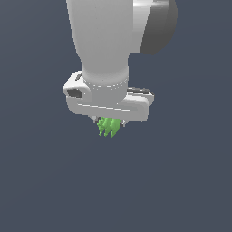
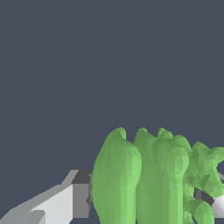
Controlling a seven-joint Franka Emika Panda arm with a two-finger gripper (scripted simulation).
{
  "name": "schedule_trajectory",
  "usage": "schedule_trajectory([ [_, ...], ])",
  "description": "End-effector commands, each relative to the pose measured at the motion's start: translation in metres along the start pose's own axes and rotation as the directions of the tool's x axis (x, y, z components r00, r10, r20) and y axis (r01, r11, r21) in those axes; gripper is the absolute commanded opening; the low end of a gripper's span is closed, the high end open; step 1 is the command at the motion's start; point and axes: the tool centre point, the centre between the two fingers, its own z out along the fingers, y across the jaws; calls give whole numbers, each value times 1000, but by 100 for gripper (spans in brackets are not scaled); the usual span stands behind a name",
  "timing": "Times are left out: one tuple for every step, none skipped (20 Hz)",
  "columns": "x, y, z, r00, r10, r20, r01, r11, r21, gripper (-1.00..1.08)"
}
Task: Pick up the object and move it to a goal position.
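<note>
The hand (image 1: 108,121) is pinching the green ridged object (image 1: 108,126), lobes hanging below. No surface shows beneath, so it looks mid-carry toward the goal.

Bright green ridged object (image 1: 108,126); lobes pointing downward.

**Nothing but a flat backdrop**

The only thing apart from the task is a plain slate-blue background (image 1: 41,181). It fills the exterior view on every side of the pincer and below it, uniform in tone, with no edge, seam or shadow visible. The wrist view shows the same unbroken surface (image 2: 87,65).
</note>
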Motion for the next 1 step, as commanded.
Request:
schedule_trajectory([
  [1, 0, -1, 1000, 0, 0, 0, 1000, 0, -100],
])
